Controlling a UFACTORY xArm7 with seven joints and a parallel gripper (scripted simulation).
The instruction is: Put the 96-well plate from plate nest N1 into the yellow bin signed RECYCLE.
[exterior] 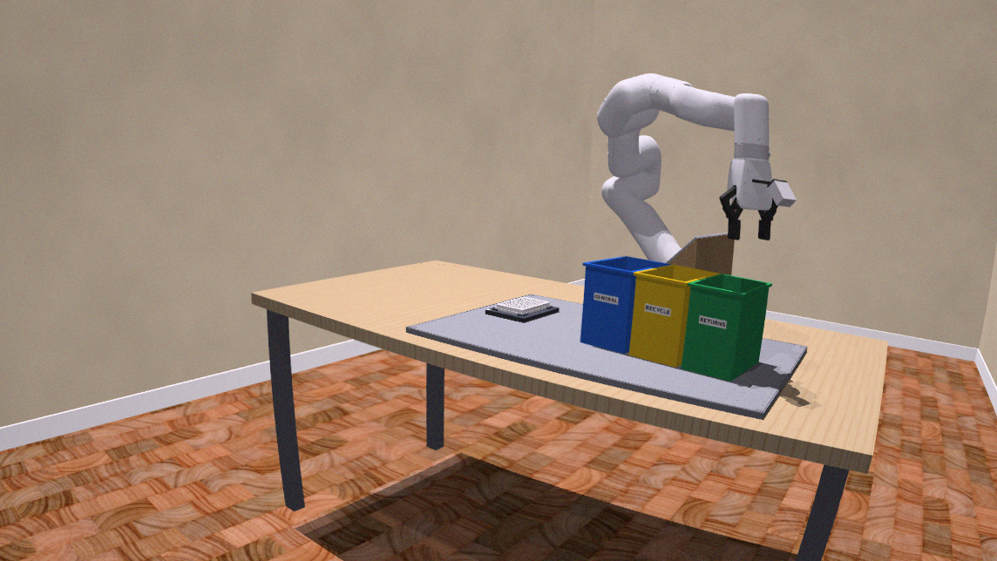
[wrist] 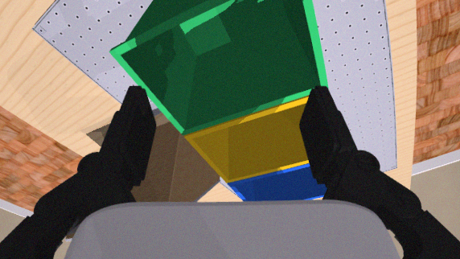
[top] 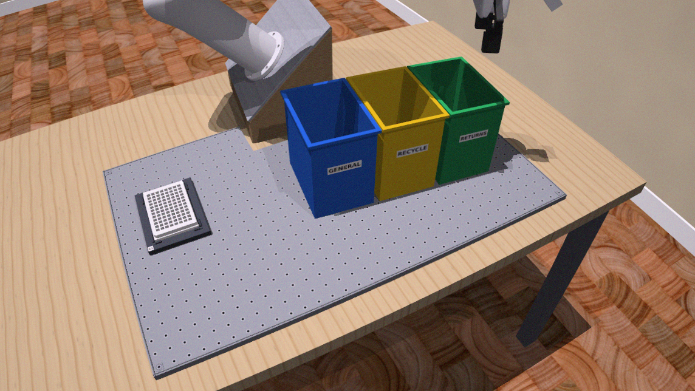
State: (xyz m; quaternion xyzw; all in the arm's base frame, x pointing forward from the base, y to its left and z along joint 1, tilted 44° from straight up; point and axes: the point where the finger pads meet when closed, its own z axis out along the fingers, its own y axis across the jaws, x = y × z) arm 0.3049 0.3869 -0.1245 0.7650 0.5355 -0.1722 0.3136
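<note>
Hovering spread wide and empty, the tool point(exterior: 749, 224) should pinch the light, rigid 96-well plate point(top: 171, 209) across its short sides.

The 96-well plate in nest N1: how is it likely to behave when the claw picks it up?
The 96-well plate looks like a thin, rigid grid, so probably stiff and light. Lying flat in its nest, it shouldn't roll or tip. Its low edges offer little grip and may slip.

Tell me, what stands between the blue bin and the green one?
The yellow bin signed RECYCLE, pressed close between the blue bin and green bin; the top view shows it best.
</note>
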